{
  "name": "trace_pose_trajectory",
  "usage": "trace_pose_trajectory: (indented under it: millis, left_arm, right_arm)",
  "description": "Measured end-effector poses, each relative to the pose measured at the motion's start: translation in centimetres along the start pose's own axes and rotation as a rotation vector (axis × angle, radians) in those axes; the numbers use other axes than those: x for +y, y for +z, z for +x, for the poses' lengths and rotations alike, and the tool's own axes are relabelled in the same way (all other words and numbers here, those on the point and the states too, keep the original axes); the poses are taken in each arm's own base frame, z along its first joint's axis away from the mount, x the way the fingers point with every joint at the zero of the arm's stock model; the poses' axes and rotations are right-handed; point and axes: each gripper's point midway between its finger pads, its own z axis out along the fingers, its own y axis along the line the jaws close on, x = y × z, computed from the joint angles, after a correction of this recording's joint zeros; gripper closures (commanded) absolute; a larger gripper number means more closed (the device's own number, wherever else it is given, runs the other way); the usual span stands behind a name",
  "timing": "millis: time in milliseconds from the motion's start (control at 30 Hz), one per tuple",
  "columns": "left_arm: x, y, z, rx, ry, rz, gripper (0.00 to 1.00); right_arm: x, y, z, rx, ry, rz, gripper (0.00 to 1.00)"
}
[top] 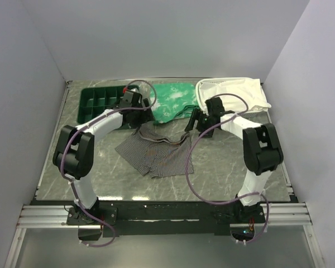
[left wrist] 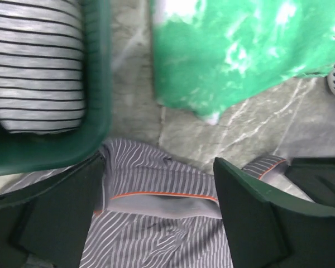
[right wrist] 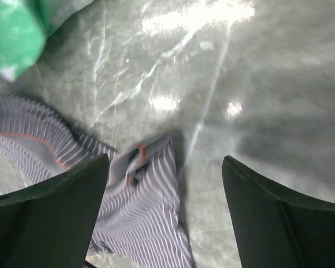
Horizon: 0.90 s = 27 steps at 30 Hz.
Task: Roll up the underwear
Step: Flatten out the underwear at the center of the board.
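Top external: underwear (top: 154, 152) at 5 o'clock of left gripper (top: 140, 118), 7 o'clock of right gripper (top: 194, 120), both spread wide; left wrist alone: striped roll (left wrist: 36, 67) in tray (left wrist: 100, 72).

A grey-green marble-patterned table (top: 229, 173) filled the booth. Plain pale walls (top: 173, 39) rose from its far, left and right edges. An aluminium rail (top: 44, 215) ran along its near edge. Bright light left white glare patches (right wrist: 164, 103) on its polished top.

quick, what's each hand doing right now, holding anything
Left hand: open, holding nothing, over the underwear waistband.
Right hand: open, holding nothing, above the underwear's edge.
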Motion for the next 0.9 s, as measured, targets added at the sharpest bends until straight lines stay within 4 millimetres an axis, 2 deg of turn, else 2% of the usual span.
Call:
trace_pose_trajectory:
  millis: [67,133,233,300,333,400,433,533,567,667,900]
  left_arm:
    - [0.4,-0.4,-0.3,-0.007,-0.002,-0.01,0.12]
    - [0.9,-1.2,-0.3,-0.012,-0.002,-0.015,0.11]
    - [1.4,-3.2,-0.2,-0.03,0.0,-0.014,0.11]
    - [1.3,-4.8,0.0,-0.041,0.002,0.005,0.11]
    - [1.1,-5.6,0.0,-0.049,0.003,0.018,0.11]
    - [0.9,-7.0,0.4,-0.06,0.005,0.048,0.1]
    - [1.0,-7.7,0.7,-0.063,0.006,0.059,0.1]
    - [1.9,-8.8,2.1,-0.061,0.007,0.063,0.09]
    - [2.6,-9.0,2.9,-0.052,0.006,0.055,0.1]
    - [4.3,-8.8,5.0,-0.023,0.003,0.03,0.13]
    - [8.1,-7.2,9.8,0.039,-0.02,-0.02,0.31]
  right_arm:
    - [-0.1,-1.4,-0.4,-0.049,-0.006,0.011,0.11]
    - [0.7,-3.6,-0.5,-0.103,-0.023,-0.014,0.11]
    - [2.8,-6.8,-0.4,-0.173,-0.064,-0.089,0.15]
    - [4.5,-8.1,0.5,-0.187,-0.103,-0.148,0.19]
    - [5.4,-8.3,1.4,-0.177,-0.127,-0.173,0.26]
    - [7.2,-7.9,3.9,-0.126,-0.174,-0.215,0.41]
    - [8.0,-7.5,5.3,-0.096,-0.193,-0.234,0.55]
    - [10.1,-6.2,10.2,0.026,-0.227,-0.29,0.77]
    - [10.5,-5.7,11.5,0.063,-0.226,-0.298,0.8]
    - [10.6,-4.6,13.5,0.124,-0.204,-0.289,0.9]
    - [9.9,-2.2,16.3,0.187,-0.163,-0.216,0.95]
